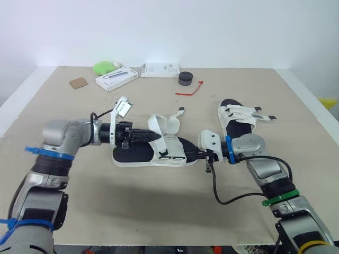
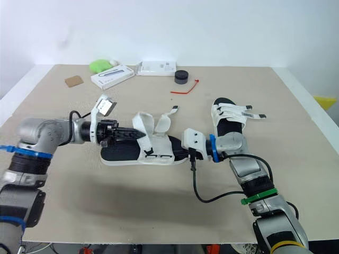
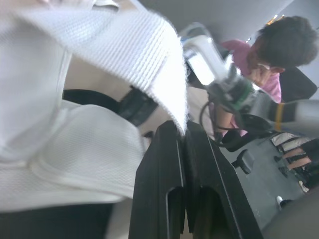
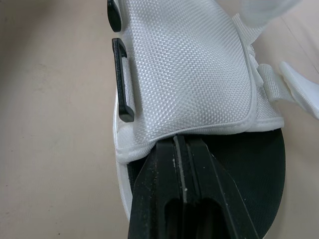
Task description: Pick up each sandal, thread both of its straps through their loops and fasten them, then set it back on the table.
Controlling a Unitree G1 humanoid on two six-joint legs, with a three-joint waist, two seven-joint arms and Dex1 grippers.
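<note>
"Right wrist view first: what are those black fingers doing at the shoe?"

"The right gripper (image 4: 182, 144) has its fingers pressed together, tips at the hem of the white flap (image 4: 199, 69), above the black footbed. I judge it is bracing the toe end so the shoe cannot slide. Whether the hem is actually pinched, I cannot tell."

"And where is the sandal itself?"

"The sandal (image 1: 169, 149) sits at the middle of the table (image 1: 159, 211), between the two arms, toe toward the right arm and heel toward the left."

"Why does the left arm reach in over the heel?"

"The left gripper (image 3: 183, 130) is clamped on the end of a strap (image 3: 124, 55), holding it up off the shoe. That looks like the threading step — the free end has to be led to the black loop (image 4: 121, 79) on the flap's side, and it is not through yet."

"Farther back?"

"The other sandal (image 1: 237, 120) lies just beyond the right arm, flat on the table, straps laid across it — apparently fastened, so the near one is probably the one left to finish."
</note>
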